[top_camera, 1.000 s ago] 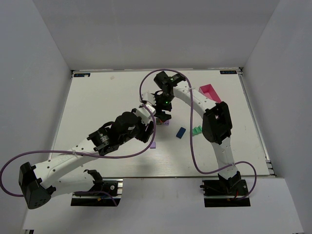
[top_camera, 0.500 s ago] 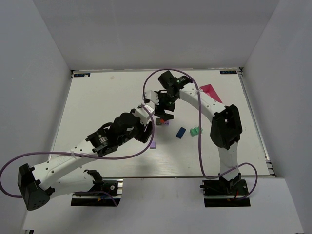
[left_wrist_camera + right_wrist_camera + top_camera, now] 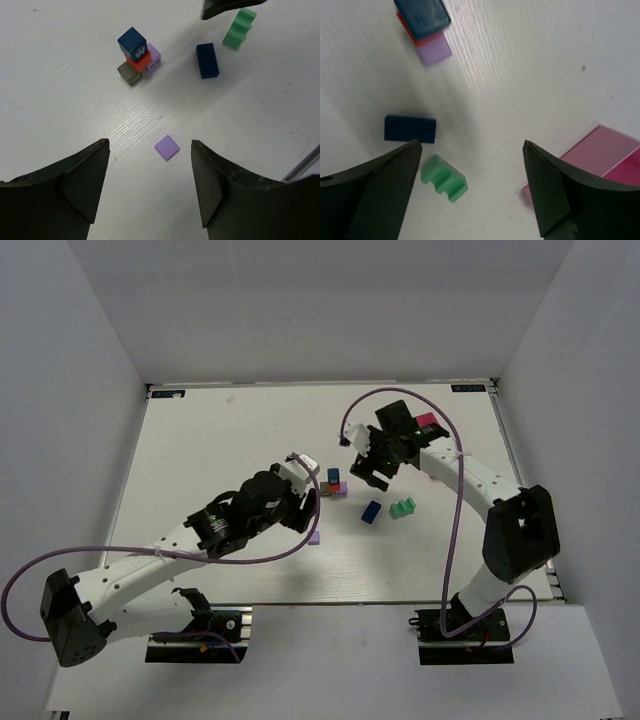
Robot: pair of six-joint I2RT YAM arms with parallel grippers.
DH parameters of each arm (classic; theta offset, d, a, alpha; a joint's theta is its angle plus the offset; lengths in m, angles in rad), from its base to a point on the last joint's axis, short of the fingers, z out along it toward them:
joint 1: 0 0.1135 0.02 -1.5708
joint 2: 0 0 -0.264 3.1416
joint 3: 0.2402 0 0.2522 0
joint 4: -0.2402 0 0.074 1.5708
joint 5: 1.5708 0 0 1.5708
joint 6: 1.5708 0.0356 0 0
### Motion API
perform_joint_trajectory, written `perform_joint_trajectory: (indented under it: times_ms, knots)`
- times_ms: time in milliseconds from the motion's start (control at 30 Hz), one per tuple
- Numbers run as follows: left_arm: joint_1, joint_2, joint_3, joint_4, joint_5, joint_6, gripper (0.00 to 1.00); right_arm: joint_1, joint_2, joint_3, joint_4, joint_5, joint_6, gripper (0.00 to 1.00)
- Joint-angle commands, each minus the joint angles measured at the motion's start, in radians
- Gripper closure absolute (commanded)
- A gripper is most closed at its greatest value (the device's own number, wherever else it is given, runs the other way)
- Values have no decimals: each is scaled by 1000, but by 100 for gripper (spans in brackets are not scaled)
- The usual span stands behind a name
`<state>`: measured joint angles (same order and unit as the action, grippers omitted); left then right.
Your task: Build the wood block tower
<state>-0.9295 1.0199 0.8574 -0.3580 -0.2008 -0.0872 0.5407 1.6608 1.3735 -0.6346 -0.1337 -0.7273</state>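
The tower (image 3: 333,483) stands mid-table: a blue cube (image 3: 133,43) marked W on a red block (image 3: 139,61), which rests on a lilac block (image 3: 152,57) and a dark grey block (image 3: 129,74). It shows at the top of the right wrist view as the tower (image 3: 423,22). A flat lilac tile (image 3: 166,147) lies just ahead of my open, empty left gripper (image 3: 150,145). A dark blue bar (image 3: 371,511) and a green stepped block (image 3: 402,508) lie right of the tower. My right gripper (image 3: 372,470) hovers open and empty, with the green block (image 3: 444,178) near its left finger.
A pink tray (image 3: 428,422) sits at the back right, behind the right arm, and shows as the pink tray (image 3: 605,150) by the right finger in the right wrist view. Purple cables loop over both arms. White walls close in the table.
The right arm has swung right, off the tower, and the blue cube now shows on top. The left jaws have stayed about as open.
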Motion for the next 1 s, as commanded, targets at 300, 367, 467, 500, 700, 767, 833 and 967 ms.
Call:
perform_joint_trajectory:
  times_ms: [300,367,467,500,700,767,833,967]
  knots:
    - [4,273,113,-73,-51,-147,79,-157,-271,-365,24,-248,-306,82]
    - [4,314,141,-93,-51,-148,72,-168,-283,-393,23,-268,-348,72]
    - [4,367,175,-104,-51,-148,18,-183,-280,-418,23,-261,-422,42]
    - [4,377,187,-114,-51,-148,11,-189,-257,-413,16,-250,-437,38]
    - [4,407,212,-171,-135,-148,1,-241,-176,-347,-57,-262,-593,32]
    - [4,378,200,-161,-135,-148,1,-254,-161,-330,-92,-294,-652,32]
    - [4,341,174,-147,-114,-148,1,-275,-147,-321,-131,-328,-745,33]
    - [4,318,150,-121,-89,-138,1,-308,-148,-333,-143,-392,-874,33]
